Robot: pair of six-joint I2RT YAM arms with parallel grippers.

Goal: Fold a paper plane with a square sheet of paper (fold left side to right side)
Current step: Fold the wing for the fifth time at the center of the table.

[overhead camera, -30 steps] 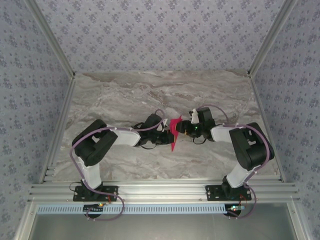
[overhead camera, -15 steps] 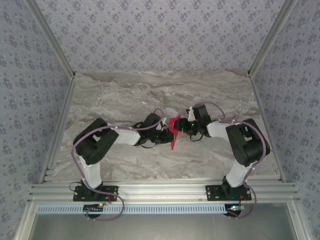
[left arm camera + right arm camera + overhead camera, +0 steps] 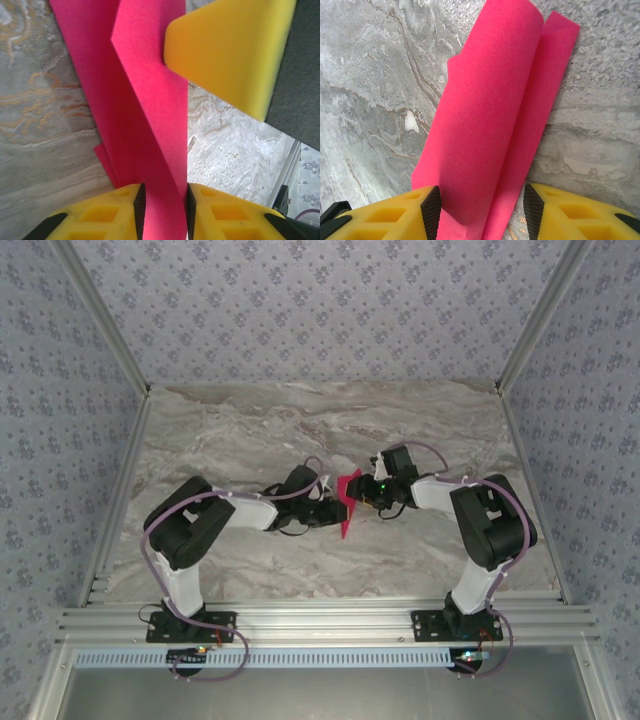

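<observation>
Two arms meet near the middle of the grey marbled stone desk (image 3: 250, 430), and we read them from the left. The left arm (image 3: 245, 512) lies low over the surface. Its left hand (image 3: 333, 512) ends at the left edge of the bright magenta-pink paper sheet (image 3: 347, 502), a narrow folded shape pointing toward the arm bases.

From the left wrist camera we see that hand's yellow fingers (image 3: 225, 212) partly apart, with a folded layer of the sheet (image 3: 145, 100) in the gap. Another layer shows below it, against the desk.

Just right of the sheet, the right hand (image 3: 362, 494) faces it from the end of the right arm (image 3: 440, 495). Its wrist camera shows yellow fingers (image 3: 385, 217) standing partly apart, with a rounded, uncreased fold of the sheet (image 3: 490, 115) between them. We cannot tell whether the pads press it. A flat strip lies beside that fold on the desk.
</observation>
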